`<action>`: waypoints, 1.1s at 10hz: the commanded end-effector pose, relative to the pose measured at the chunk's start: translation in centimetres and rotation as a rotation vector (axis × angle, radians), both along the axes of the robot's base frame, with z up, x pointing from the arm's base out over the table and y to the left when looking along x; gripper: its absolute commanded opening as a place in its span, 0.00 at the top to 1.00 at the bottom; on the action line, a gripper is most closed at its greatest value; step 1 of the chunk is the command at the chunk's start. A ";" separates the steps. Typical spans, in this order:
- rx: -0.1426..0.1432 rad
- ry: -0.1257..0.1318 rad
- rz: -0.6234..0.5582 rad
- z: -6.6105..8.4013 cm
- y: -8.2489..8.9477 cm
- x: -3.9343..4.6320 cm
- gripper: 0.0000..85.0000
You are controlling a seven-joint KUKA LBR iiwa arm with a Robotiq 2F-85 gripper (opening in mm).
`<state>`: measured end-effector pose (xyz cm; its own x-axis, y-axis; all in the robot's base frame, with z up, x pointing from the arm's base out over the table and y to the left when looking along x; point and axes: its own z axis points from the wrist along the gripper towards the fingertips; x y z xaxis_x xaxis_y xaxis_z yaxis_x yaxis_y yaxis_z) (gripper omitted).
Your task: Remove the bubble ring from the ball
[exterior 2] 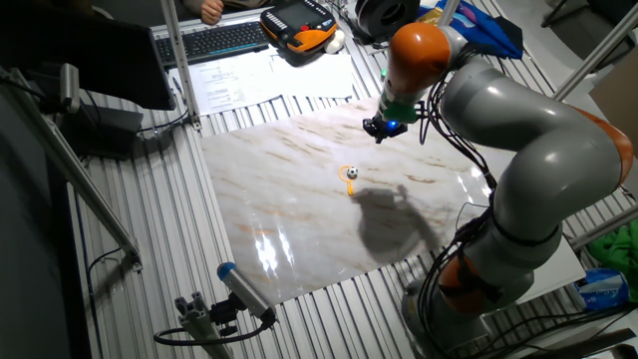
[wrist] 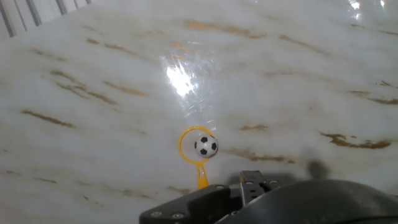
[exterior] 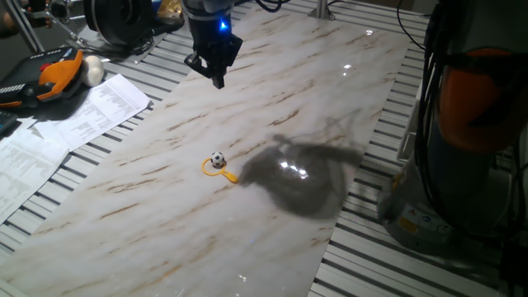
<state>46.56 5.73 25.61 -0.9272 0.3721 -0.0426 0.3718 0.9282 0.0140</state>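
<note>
The ball, tiny and white with black patches, rests on the marble board. It sits inside the loop of the yellow-orange bubble ring, which lies flat around it. In the hand view the ring's short handle points toward the hand. My gripper hangs well above the board, back and to the side of the ball, touching nothing. The hand view shows only its dark body, and the fixed views do not reveal the finger gap.
Paper sheets, an orange-and-black tool and a whitish round thing lie left of the board. A keyboard sits at the back. The arm's base stands beside the board on the slatted table.
</note>
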 end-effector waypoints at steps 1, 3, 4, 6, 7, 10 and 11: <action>0.008 0.000 -0.009 0.2 0.9 -0.91 1.00; -0.002 -0.022 -0.038 -0.1 3.1 -2.33 0.80; 0.003 -0.025 -0.047 -0.5 3.7 -2.46 0.80; -0.003 -0.034 -0.047 -1.8 4.1 -2.49 0.80; -0.009 -0.034 -0.046 -2.5 4.1 -2.40 0.80; -0.011 -0.048 -0.042 -4.5 4.0 -2.41 0.80; -0.003 -0.056 -0.041 -4.9 4.0 -2.46 0.80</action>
